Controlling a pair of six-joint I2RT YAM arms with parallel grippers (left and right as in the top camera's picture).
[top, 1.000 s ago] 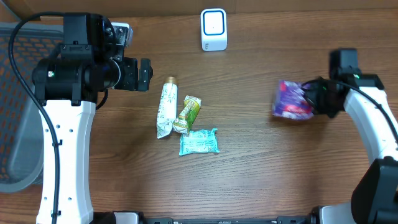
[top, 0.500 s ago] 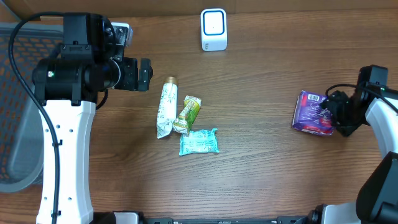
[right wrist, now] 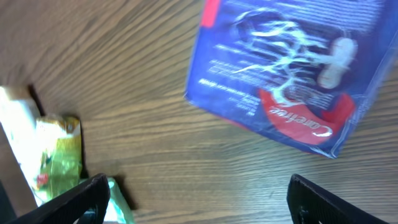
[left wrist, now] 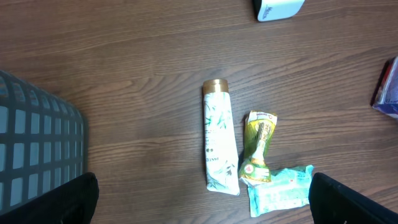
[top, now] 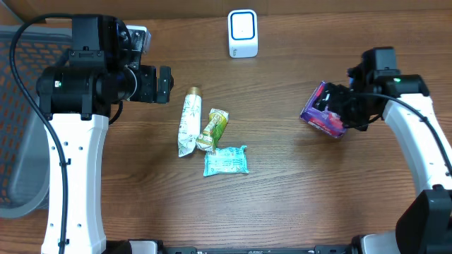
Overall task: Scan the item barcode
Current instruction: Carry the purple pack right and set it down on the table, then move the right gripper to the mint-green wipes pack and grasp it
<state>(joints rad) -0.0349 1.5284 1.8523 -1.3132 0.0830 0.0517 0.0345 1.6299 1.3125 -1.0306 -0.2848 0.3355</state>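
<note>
Jaws of the right gripper (right wrist: 199,194) stood wide, holding nothing; the left gripper (top: 164,85) was equally wide. The purple package (top: 325,109) sat just ahead of the right fingers, well apart from the scanner (top: 242,33). Judgement: regrasp and scan were outstanding.

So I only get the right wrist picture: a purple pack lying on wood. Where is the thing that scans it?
Observer: A white device stands at the far side of the table, well apart from the pack.
Visitor: Is there anything else around?
Observer: A grey mesh basket sits at the left side.
Visitor: And what is the other arm doing?
Observer: Its left gripper is open and holds nothing.
</note>
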